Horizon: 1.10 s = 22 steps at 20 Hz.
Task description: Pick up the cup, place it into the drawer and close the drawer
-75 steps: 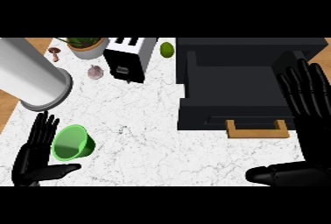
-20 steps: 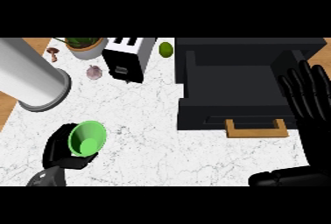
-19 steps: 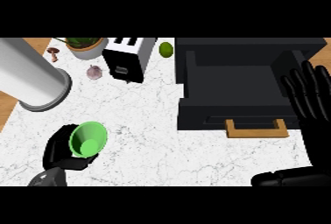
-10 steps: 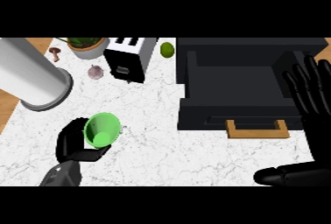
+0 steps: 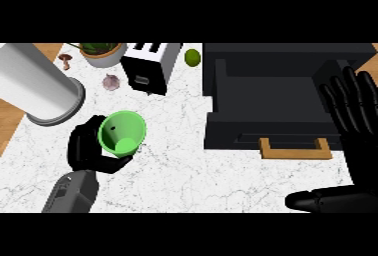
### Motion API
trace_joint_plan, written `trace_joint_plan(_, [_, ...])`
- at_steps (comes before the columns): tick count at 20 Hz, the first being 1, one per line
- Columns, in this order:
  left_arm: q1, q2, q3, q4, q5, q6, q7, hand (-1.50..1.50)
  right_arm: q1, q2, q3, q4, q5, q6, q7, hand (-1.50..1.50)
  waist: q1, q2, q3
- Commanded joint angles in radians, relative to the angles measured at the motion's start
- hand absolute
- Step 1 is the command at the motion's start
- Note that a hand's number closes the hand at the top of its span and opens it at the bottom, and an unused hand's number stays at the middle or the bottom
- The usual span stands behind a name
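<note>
The left hand (image 5: 94, 150) has its fingers curled round the green cup (image 5: 122, 132), which is tilted so its open mouth faces the view. The cup sits over the left half of the table (image 5: 184, 170), not far from the big grey cylinder (image 5: 37, 92) at the left edge. Whether its base touches the marble cannot be told from this angle.

The right hand (image 5: 354, 112) rests by the table's right edge with straight, spread fingers, holding nothing.

The drawer (image 5: 284, 107) lies open in the table's far right part, a dark box with a wooden handle (image 5: 294, 148) on its near side. The cup is well apart from it.

By my reading, the pick-up is done and the carry to the drawer is the step in hand. The next move calls for the left arm to travel right, clear the drawer's near wall, and lower the cup inside before the fingers let go. Closing the drawer would then mean a push on the handle side, away from the robot.
</note>
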Motion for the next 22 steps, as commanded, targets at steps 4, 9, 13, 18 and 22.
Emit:
trace_joint_plan(4, [-0.049,-0.079,-0.085,-0.319,0.043,0.092,0.29,1.5,0.015,-0.02,-0.033,0.024,-0.043,0.037,-0.02,-1.5,-0.004,0.001,0.0])
trace_joint_plan(9, [-0.007,-0.088,-0.191,-0.544,0.083,0.206,0.437,1.5,0.012,-0.049,-0.069,0.031,-0.064,0.061,-0.026,-1.5,-0.006,0.002,-0.001])
trace_joint_plan(13, [-0.184,-0.06,-0.145,-0.497,0.071,0.243,0.526,1.5,0.036,0.026,0.032,0.038,0.046,0.016,-0.082,-1.5,-0.009,0.004,-0.001])
trace_joint_plan(18, [-0.328,-0.089,-0.205,-0.467,0.023,0.389,0.588,1.5,0.001,-0.017,-0.001,-0.014,0.01,0.015,0.013,-1.5,-0.014,0.004,-0.001])
trace_joint_plan(22, [-0.465,-0.075,-0.183,-0.398,0.016,0.425,0.659,1.5,-0.005,0.007,-0.002,0.002,0.0,0.0,-0.006,-1.5,-0.017,0.005,-0.001])
